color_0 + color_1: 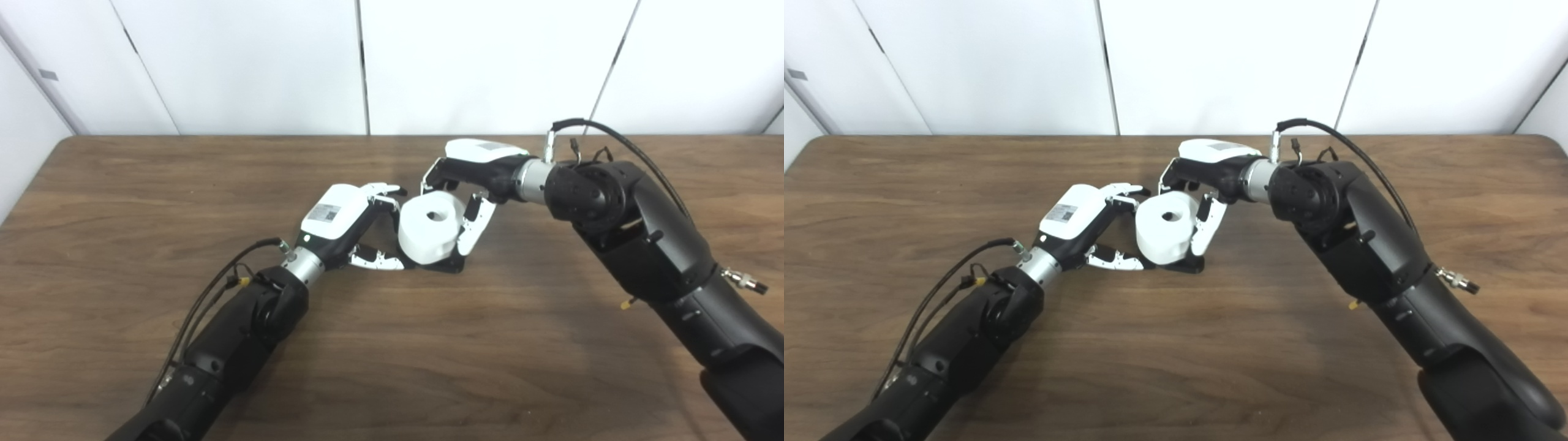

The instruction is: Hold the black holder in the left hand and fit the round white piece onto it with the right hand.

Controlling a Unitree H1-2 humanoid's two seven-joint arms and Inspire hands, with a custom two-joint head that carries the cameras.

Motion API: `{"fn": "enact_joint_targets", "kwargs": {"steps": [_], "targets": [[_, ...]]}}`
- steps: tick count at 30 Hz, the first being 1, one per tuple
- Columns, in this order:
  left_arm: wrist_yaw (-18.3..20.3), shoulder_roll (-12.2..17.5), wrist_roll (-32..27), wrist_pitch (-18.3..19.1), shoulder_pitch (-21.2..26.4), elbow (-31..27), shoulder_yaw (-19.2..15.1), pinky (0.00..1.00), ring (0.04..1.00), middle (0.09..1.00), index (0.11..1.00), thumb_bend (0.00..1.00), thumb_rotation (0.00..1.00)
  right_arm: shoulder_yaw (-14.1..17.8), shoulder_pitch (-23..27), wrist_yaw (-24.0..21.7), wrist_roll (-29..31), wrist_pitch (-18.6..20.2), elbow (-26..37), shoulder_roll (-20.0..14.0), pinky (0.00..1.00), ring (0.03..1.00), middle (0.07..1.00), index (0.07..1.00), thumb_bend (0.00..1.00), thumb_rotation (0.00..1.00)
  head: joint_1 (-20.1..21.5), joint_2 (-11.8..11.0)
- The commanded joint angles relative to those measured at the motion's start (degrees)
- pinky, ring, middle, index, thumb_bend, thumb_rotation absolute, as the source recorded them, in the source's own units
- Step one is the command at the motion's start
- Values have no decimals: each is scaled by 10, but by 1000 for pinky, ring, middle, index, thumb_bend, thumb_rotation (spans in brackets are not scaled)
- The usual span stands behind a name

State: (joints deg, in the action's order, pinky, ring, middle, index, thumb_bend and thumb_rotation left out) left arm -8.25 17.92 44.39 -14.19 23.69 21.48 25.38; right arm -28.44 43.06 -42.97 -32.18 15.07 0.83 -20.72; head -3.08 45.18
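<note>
The round white piece (430,231) is a short white roll with a hole in its top. It stands near the table's middle on the black holder (451,265), of which only the flat base shows below it. My left hand (350,225) reaches in from the left, its upper fingers against the roll's left side and its thumb low by the holder's base; it looks closed on the holder. From the right, my right hand (470,179) grips the roll, fingers curled behind it and thumb pressed on its right side.
The brown wooden table (122,202) runs to white wall panels at the back. Both forearms slant inward across the table's front half, the bulky right arm (1366,245) filling the right side.
</note>
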Motion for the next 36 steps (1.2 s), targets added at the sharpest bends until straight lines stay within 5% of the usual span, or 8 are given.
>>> {"fn": "enact_joint_targets", "kwargs": {"steps": [1,13,27,32,36], "targets": [[35,16,15,31,-13,27,7,671,851,838,477,524,69,19,21,15,8,-8,17,1,747,780,783,776,887,231,-1,1],[37,17,12,29,-14,27,7,672,853,837,477,524,69,28,16,30,7,-11,14,2,750,856,891,972,989,263,0,2],[39,17,16,31,-10,30,9,665,851,840,478,524,70,51,39,-4,33,8,37,-24,716,873,910,943,1000,218,0,-3],[36,16,15,29,-8,34,10,675,854,840,477,524,70,67,44,-26,35,37,72,-52,816,867,910,862,959,186,-1,-6],[34,17,17,30,-8,34,11,673,851,839,477,524,70,96,33,-12,63,19,82,-74,726,857,883,787,920,128,-1,-7]]}}
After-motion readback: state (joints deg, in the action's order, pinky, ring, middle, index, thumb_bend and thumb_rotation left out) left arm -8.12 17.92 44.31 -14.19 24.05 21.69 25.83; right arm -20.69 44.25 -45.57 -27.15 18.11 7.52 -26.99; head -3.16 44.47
